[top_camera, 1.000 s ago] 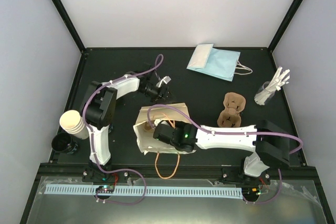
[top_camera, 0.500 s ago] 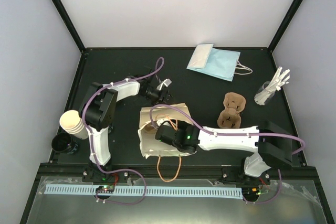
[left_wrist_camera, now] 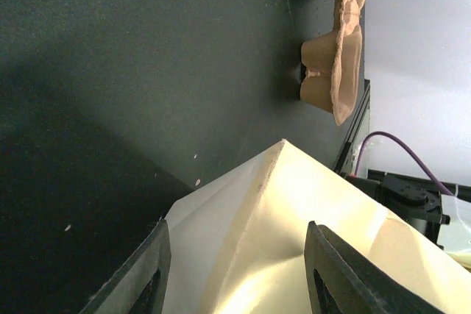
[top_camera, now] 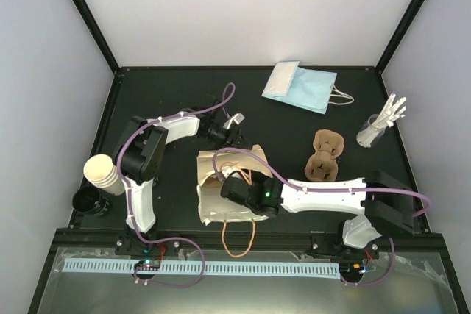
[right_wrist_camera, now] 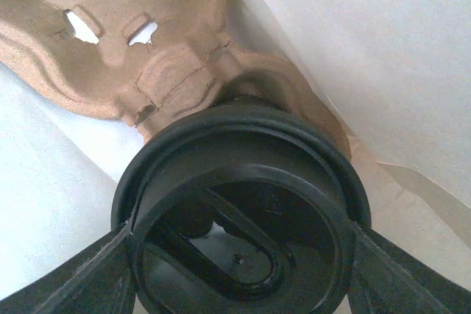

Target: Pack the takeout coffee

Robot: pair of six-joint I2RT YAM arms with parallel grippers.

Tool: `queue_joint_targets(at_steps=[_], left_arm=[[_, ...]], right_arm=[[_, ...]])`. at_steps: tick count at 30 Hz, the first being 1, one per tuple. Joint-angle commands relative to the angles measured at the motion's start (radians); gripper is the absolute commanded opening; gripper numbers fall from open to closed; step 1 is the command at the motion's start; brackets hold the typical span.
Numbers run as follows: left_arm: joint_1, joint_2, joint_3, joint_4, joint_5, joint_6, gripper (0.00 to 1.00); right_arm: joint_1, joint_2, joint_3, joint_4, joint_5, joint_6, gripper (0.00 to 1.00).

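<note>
A robot test cell in a lab is shown. A matte black worktop [top_camera: 176,101] is boxed in by plain white wall panels [top_camera: 250,12] and black frame posts [top_camera: 85,16]. A white-and-black left robot arm [top_camera: 140,189] and right robot arm [top_camera: 324,193] are bolted at its near edge, purple cables [top_camera: 221,104] are looped along them, and a slotted white cable strip [top_camera: 199,268] is fixed in front.

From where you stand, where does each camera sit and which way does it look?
Top external: above and behind the arms, looking down on the table; left arm and right arm show.
Left wrist: on the left arm, looking past its fingers at the paper bag and pulp carrier.
Right wrist: inside the bag, close on the takeout coffee between its fingers.
Shared: top and left wrist see bag and carrier.
</note>
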Motion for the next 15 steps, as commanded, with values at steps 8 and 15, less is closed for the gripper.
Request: queue_joint_targets(at_steps=[8,15], left_arm=[[-0.033,-0.003,-0.032,0.000,0.026,-0.009,0.51],[-0.043,-0.012,-0.033,-0.003,0.023,-0.012,0.51]], right_arm=[[-0.001,0.103,-0.010,-0.097,-0.260,0.121,0.61],[-0.001,0.156,0.077,-0.109,-0.218,0.030,0.62]])
